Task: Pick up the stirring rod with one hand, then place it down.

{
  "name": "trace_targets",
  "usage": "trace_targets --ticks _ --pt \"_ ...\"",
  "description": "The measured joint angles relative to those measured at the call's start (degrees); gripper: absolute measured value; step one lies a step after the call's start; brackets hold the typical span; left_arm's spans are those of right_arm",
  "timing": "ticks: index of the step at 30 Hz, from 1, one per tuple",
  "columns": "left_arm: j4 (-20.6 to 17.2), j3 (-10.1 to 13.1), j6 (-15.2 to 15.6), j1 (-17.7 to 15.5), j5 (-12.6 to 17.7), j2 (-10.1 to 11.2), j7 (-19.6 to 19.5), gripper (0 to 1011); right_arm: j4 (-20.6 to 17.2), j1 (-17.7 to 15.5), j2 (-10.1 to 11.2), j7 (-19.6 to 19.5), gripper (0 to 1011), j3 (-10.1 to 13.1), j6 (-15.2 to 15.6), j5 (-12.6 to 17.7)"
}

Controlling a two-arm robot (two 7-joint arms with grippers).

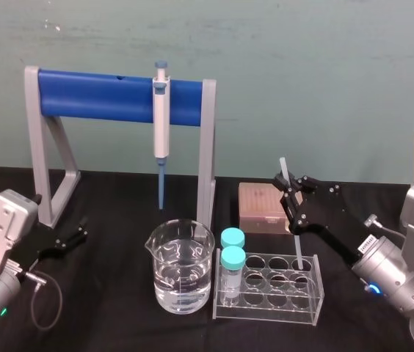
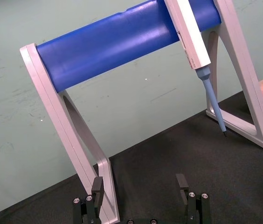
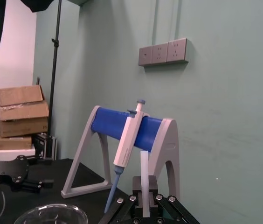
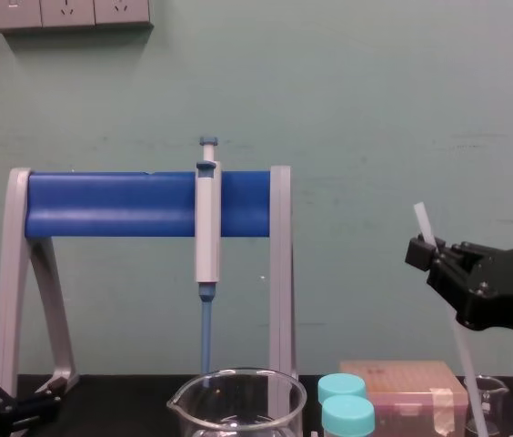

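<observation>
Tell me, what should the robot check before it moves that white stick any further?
1. Right gripper shut on the stirring rod: ok.
2. Rod sits between the fingers, seen from the right wrist: ok.
3. Rod's lower end free of the test-tube rack: not ok, it seems to dip into a back hole.
4. Rod's tip resting on the rack's floor: cannot tell.
5. Capped tubes and beaker apart from the rod: ok.
6. Left gripper parked at the left, open: ok.

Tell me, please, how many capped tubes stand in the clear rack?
2: one capped tube in the back row at the rack's left end, the other just in front of it, both beside the beaker.
</observation>
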Motion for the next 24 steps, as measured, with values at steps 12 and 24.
trace_targets --ticks 12,24 --pt "0.0 0.0 0.0 0.0 0.0 0.0 0.0 1000 3.99 1.8 -0.11 1.21 68 -1.22 -0.68 -0.37" --pt "0.0 0.0 0.0 0.0 0.0 0.0 0.0 1000 6.48 3.03 -0.09 1.93 68 -1.93 -0.49 -0.53"
